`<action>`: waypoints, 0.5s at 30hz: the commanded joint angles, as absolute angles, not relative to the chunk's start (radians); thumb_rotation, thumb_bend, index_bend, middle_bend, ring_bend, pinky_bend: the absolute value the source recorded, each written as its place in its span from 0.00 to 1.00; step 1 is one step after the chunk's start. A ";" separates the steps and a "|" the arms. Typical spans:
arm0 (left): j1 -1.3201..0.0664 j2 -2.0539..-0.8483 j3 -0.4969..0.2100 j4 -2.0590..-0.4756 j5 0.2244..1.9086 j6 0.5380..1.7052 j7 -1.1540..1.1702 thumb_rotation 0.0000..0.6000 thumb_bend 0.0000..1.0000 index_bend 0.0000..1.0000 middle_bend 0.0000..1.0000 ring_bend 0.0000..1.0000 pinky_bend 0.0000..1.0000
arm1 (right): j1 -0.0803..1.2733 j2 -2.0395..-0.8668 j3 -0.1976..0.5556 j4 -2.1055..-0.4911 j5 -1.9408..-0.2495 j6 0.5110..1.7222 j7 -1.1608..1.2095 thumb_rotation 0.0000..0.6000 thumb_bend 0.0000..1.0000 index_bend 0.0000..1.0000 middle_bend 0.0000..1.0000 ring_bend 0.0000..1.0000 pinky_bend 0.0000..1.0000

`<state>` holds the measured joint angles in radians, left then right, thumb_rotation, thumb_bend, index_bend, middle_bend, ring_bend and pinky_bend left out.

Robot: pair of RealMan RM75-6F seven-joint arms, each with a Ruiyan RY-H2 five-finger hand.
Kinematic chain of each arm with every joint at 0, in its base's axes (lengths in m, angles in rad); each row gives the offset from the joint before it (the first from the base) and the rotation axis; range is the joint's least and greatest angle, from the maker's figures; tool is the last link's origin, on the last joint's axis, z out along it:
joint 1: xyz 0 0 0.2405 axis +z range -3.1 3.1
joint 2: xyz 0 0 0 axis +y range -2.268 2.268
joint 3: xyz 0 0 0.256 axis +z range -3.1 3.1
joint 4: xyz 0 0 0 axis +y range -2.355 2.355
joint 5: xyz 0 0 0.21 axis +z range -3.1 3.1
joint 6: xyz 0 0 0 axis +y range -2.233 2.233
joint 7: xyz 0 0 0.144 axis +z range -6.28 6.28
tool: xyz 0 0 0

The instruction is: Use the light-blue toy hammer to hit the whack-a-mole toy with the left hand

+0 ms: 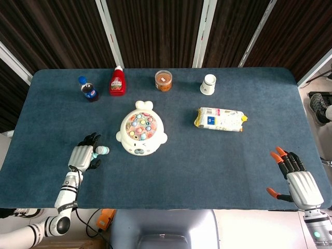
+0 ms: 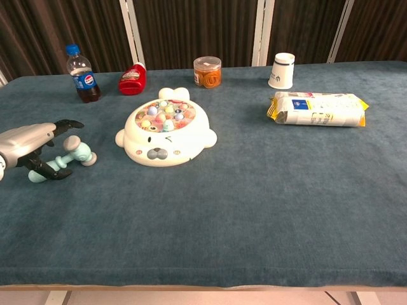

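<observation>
— What is seen from the head view?

— The whack-a-mole toy (image 1: 140, 134) is seen in the middle of the blue table (image 1: 207, 166). The light-blue toy hammer (image 1: 98, 151) is laid just left of it, apart from it. The left hand (image 1: 83, 157) is placed over the hammer's handle, with dark fingers spread open around it. If the handle is really gripped cannot be told from here. The right hand (image 1: 295, 179) is kept far off at the table's near right edge, with fingers spread and nothing held.

— And from the chest view?

— The hammer (image 2: 68, 158) is seen lying on the cloth, its grey head pointed toward the toy (image 2: 166, 134). The left hand (image 2: 30, 147) is arched above the handle, with fingertips (image 2: 56, 172) spread beside it. A cola bottle (image 2: 81, 73), a red ketchup bottle (image 2: 131, 79), an orange jar (image 2: 207, 72), a white paper cup (image 2: 282, 70) and a snack packet (image 2: 318, 108) are set further back.
</observation>
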<state>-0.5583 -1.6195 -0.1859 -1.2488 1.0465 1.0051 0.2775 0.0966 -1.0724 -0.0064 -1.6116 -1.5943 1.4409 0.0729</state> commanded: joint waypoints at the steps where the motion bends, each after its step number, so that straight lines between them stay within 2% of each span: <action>1: -0.550 -1.595 -0.184 -1.285 1.065 1.026 0.274 1.00 0.30 0.00 0.00 0.00 0.21 | 0.096 -1.072 -0.005 -1.611 -1.593 1.442 0.073 1.00 0.18 0.00 0.00 0.00 0.00; 6: -0.507 -1.516 -0.161 -1.402 1.132 1.108 0.261 1.00 0.30 0.00 0.00 0.00 0.21 | 0.097 -1.073 -0.005 -1.610 -1.591 1.440 0.071 1.00 0.18 0.00 0.00 0.00 0.00; 8: -0.466 -1.463 -0.139 -1.470 1.197 1.181 0.229 1.00 0.30 0.00 0.00 0.00 0.21 | 0.096 -1.073 -0.005 -1.610 -1.591 1.440 0.067 1.00 0.18 0.00 0.00 0.00 0.00; 10: -0.412 -1.408 -0.105 -1.522 1.277 1.276 0.202 1.00 0.30 0.00 0.00 0.00 0.21 | 0.096 -1.076 -0.005 -1.610 -1.587 1.438 0.060 1.00 0.18 0.00 0.00 0.00 0.00; 15: -0.281 -1.284 0.000 -1.600 1.433 1.456 0.123 1.00 0.31 0.00 0.00 0.00 0.11 | 0.093 -1.086 -0.009 -1.618 -1.587 1.436 0.026 1.00 0.18 0.00 0.00 0.00 0.00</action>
<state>-0.3728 -1.3719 -0.0749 -1.5327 1.3309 1.3476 0.1920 0.0944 -1.0828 -0.0068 -1.6150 -1.5854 1.4364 0.0333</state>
